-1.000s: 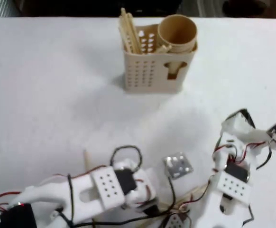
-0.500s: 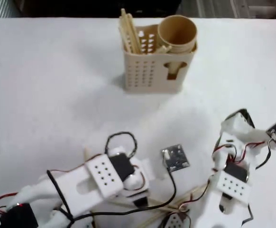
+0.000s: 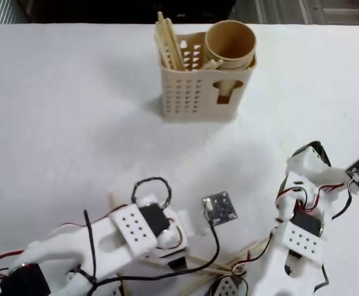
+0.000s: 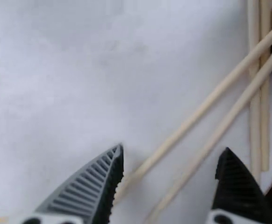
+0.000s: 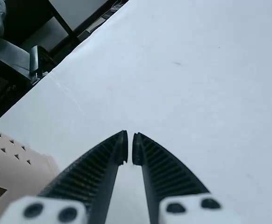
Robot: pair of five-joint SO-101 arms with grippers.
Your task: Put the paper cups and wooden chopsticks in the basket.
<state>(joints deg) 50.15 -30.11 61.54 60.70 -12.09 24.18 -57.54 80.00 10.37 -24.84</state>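
Note:
The cream perforated basket (image 3: 198, 92) stands at the far middle of the table, holding stacked paper cups (image 3: 230, 42) and a bundle of wooden chopsticks (image 3: 167, 43). Several loose chopsticks (image 3: 213, 271) lie at the near edge between the two arms. In the left wrist view my left gripper (image 4: 173, 149) is open just above the table, with two of these chopsticks (image 4: 206, 107) running between its fingers. One more chopstick tip (image 3: 113, 198) sticks out beside the left arm (image 3: 136, 231). My right gripper (image 5: 129, 140) is shut and empty over bare table; its arm (image 3: 300, 237) sits at the near right.
A corner of the basket (image 5: 10, 158) shows in the right wrist view. Cables loop around both arms near the loose chopsticks. Wide bare white table lies between the arms and the basket. A dark chair and floor lie beyond the far edge.
The left arm's wrist has swung to the left and a little farther from the near edge. The right arm has kept still.

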